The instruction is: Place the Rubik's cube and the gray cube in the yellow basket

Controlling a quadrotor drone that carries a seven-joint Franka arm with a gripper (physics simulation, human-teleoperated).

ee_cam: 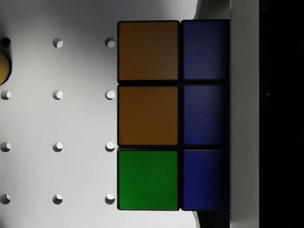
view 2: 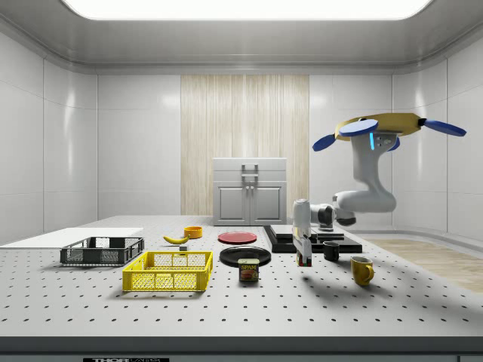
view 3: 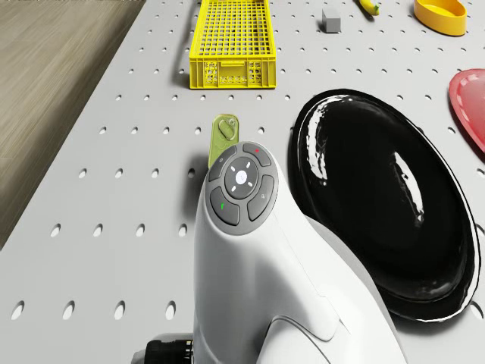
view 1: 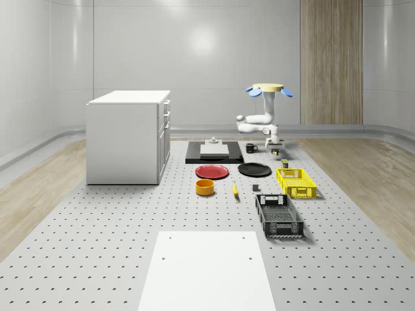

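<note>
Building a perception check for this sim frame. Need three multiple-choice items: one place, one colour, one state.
1. Where is the small gray cube?
A. Inside the yellow plastic mesh basket
B. On the white perforated table, outside the yellow basket
C. On a red plate

2. Which sticker colours of the Rubik's cube face the wrist camera?
A. Orange, green, blue
B. Red, white, yellow
C. All white

3. What state is the yellow basket in?
A. Tipped on its side
B. Upright, holding both cubes
C. Upright, empty

Answers:
1 B: the drone view shows it on the table to the right of the basket.
2 A: two orange, one green, a blue column.
3 C: its bare mesh floor shows.

The drone hovers over the table. Its gripper is holding the Rubik's cube above the table.
</note>
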